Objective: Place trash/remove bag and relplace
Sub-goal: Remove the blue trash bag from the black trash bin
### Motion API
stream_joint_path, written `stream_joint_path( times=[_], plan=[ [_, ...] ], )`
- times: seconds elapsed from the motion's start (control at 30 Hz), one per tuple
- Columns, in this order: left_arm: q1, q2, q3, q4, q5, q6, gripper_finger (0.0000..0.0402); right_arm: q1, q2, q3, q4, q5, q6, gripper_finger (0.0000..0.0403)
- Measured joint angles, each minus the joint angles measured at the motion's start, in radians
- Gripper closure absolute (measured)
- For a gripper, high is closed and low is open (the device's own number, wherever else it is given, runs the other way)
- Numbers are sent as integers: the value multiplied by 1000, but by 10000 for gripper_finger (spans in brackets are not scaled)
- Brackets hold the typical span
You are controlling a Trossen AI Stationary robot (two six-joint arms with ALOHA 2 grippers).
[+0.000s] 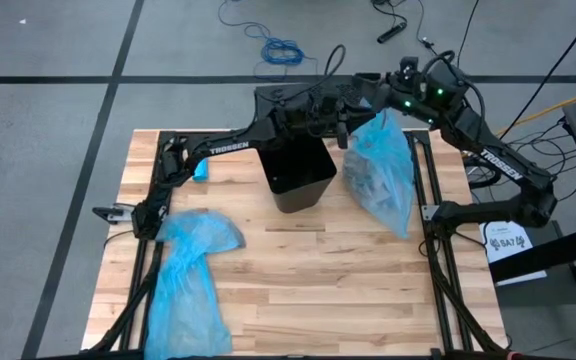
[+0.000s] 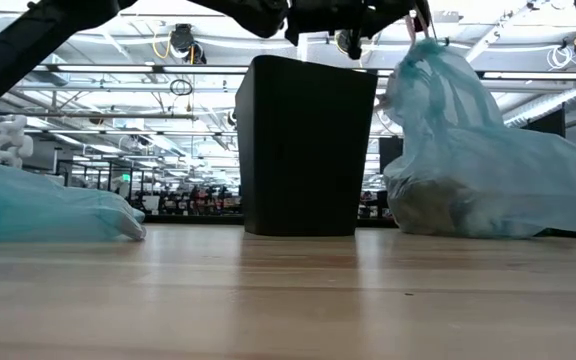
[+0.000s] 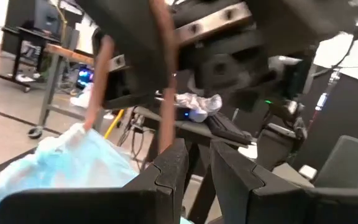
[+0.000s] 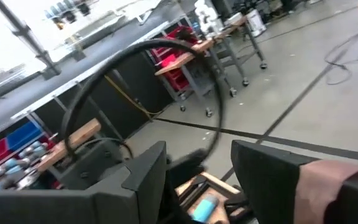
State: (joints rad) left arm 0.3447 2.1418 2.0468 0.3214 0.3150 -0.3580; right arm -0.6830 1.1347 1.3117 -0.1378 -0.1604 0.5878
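A black bin (image 1: 298, 175) stands upright at the table's middle, toward the far edge. Right of it a full light-blue bag (image 1: 383, 175) stands on the table, with the trash (image 2: 448, 210) showing dark through its film. My left gripper (image 1: 344, 135) reaches across over the bin's far right corner, beside the bag's top, and is part open, with nothing gripped. My right gripper (image 4: 197, 180) hovers open behind the bag's top, near the far edge, with the bag's pinkish drawstring looped on its finger. A second, flat blue bag (image 1: 193, 265) lies at the near left. My right gripper has the full bag by its drawstring. A strip of blue film (image 3: 182, 218) shows low between my left gripper's fingers, whose free ends stand slightly apart. The fingers come about level from the table's left. The neck is drawn up, and the bag's bottom rests on the table.
A small blue oblong object (image 1: 200, 171) lies at the far left of the table, under my left arm. Only my left arm crosses above the bin's far side. Black frame rails (image 1: 433, 250) run along the table's left and right edges. The near middle of the table is bare wood.
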Motion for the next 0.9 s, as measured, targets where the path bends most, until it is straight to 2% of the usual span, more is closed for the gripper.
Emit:
stream_joint_path(
  times=[0.27,0.53,0.9],
  plan=[
    [-9,0,0,-4,-45,24,326,57,55,0,2,-9,-2,227],
    [-12,-4,1,-16,-47,28,326,66,64,0,48,-47,-12,227],
    [-14,-5,1,-18,-53,50,326,66,64,0,76,-167,30,227]
  ],
)
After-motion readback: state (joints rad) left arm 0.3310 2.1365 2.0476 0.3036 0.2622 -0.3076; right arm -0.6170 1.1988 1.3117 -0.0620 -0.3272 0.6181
